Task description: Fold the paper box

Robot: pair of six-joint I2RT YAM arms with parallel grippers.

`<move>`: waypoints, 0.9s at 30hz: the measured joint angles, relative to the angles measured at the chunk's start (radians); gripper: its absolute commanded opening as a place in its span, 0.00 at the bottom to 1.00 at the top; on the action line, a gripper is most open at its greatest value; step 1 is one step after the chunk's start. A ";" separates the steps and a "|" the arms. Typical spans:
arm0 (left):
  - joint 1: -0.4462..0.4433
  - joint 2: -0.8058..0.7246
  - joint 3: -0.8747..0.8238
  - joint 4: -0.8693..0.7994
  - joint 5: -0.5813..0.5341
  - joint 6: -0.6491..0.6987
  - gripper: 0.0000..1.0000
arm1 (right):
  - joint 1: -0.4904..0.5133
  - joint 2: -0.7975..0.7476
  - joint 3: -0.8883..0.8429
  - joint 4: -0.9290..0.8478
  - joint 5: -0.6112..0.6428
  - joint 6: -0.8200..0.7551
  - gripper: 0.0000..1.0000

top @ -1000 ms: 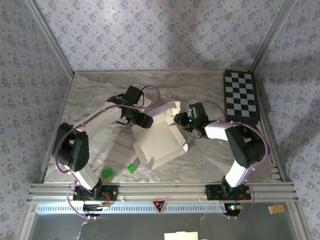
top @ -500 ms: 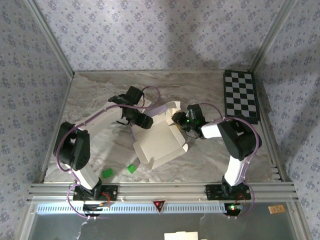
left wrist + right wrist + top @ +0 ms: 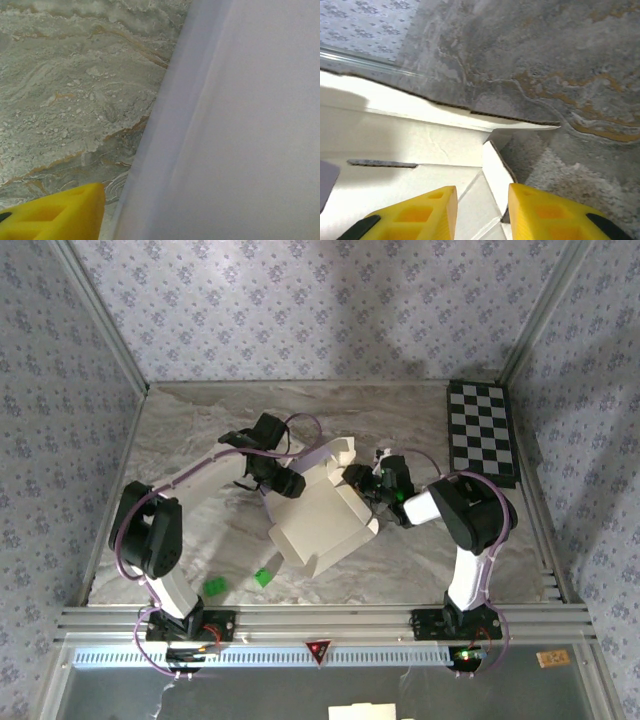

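Two black robot arms reach inward over a grey marbled worktop (image 3: 190,440) and meet at a half-formed paper box (image 3: 322,525), a thin white to pale-lilac cardboard sheet with low walls partly raised and loose flaps at its far end. The box lies between the two sets of fingers, to the right of the left fingers (image 3: 291,483) and to the left of the right fingers (image 3: 360,478), touching or almost touching both. Its long axis runs from nearer than the fingers to just beyond them, slightly slanted, so the arms flank its far half from opposite sides.

Left wrist view: one yellow fingertip (image 3: 55,217) shows, with a tall pale cardboard panel (image 3: 240,125) standing just to its right. The second fingertip is hidden, so I cannot tell whether these fingers stand wide or grip the panel.

Right wrist view: two yellow fingertips (image 3: 420,212) stand a narrow gap apart, with a small upright corner flap (image 3: 496,167) of the box running down between them. The gap looks wider than the card, so they seem to straddle the flap rather than pinch it. The box floor and a wall with a dark slit (image 3: 382,163) lie to their left, and bare worktop lies ahead and right.

The right fingers look better placed for the coming fold, which probably means closing on that flap and turning it leftward.
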 measured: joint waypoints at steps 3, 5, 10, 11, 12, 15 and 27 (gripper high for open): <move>-0.001 0.002 0.003 0.000 0.001 0.000 0.64 | 0.004 0.000 -0.001 0.041 -0.017 -0.003 0.33; -0.003 0.002 0.003 0.000 0.001 0.000 0.64 | 0.008 0.000 -0.001 0.063 -0.030 -0.004 0.33; -0.006 0.002 0.003 -0.003 0.001 0.000 0.64 | 0.017 0.003 0.003 0.047 -0.033 -0.010 0.33; -0.006 0.002 0.003 -0.005 0.001 0.000 0.64 | 0.016 0.003 0.005 0.023 -0.021 -0.016 0.34; -0.006 0.002 0.003 -0.005 0.001 0.000 0.64 | 0.014 0.003 0.005 -0.001 -0.011 -0.023 0.35; -0.006 0.002 0.005 -0.008 0.001 0.000 0.64 | 0.000 0.002 0.008 -0.071 0.014 -0.038 0.40; -0.007 0.004 0.007 -0.016 0.002 0.000 0.64 | -0.029 0.069 0.105 -0.089 -0.002 -0.070 0.36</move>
